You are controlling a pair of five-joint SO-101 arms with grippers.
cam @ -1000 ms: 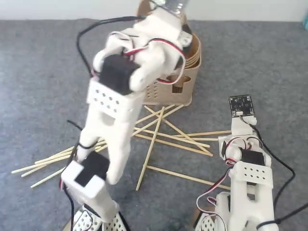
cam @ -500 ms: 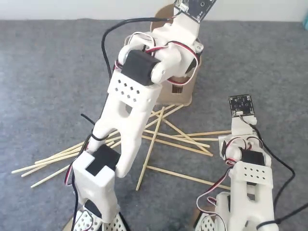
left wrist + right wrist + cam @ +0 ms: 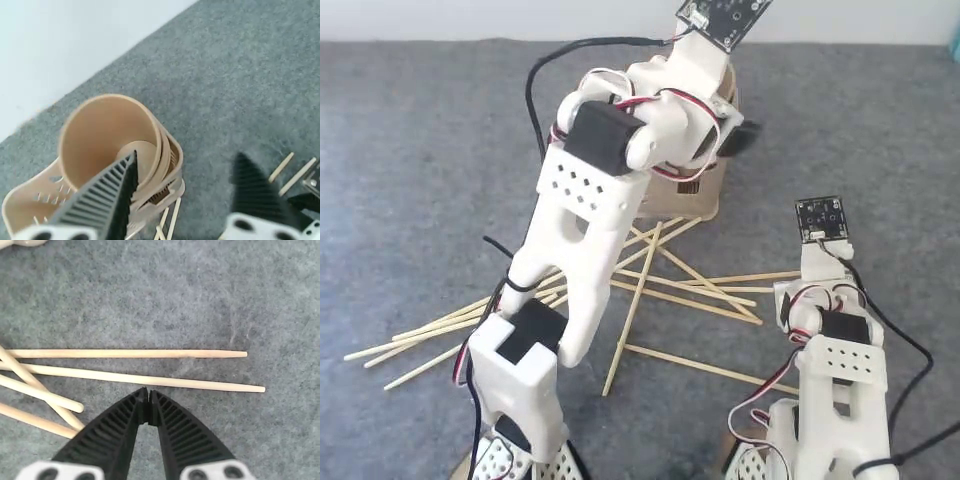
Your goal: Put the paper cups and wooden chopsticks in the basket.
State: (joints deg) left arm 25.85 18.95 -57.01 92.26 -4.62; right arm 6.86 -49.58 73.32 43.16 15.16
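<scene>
Left claw (image 3: 186,156) spread, above the basket (image 3: 30,200); nested paper cups (image 3: 105,135) sit tilted inside it. Right claw (image 3: 149,412) pressed together, low over chopsticks (image 3: 125,354) lying on the grey tabletop (image 3: 200,290).

The grey cloth (image 3: 225,295) on the table is felt-like, matt and slightly fuzzy. The chopsticks (image 3: 125,354) are pale bare wood, smooth and without gloss. The paper cups (image 3: 100,135) are tan paper with a dull, even surface. The basket (image 3: 30,212) around them is beige perforated plastic with a faint sheen. The left gripper (image 3: 186,159) and the right gripper (image 3: 149,394) have matt black plastic fingers, ribbed on their inner faces. The left arm (image 3: 580,230) is matt white plastic, with a black plastic servo housing (image 3: 600,140) and a glossy black cable (image 3: 531,95). The wall (image 3: 60,40) is smooth and white.
</scene>
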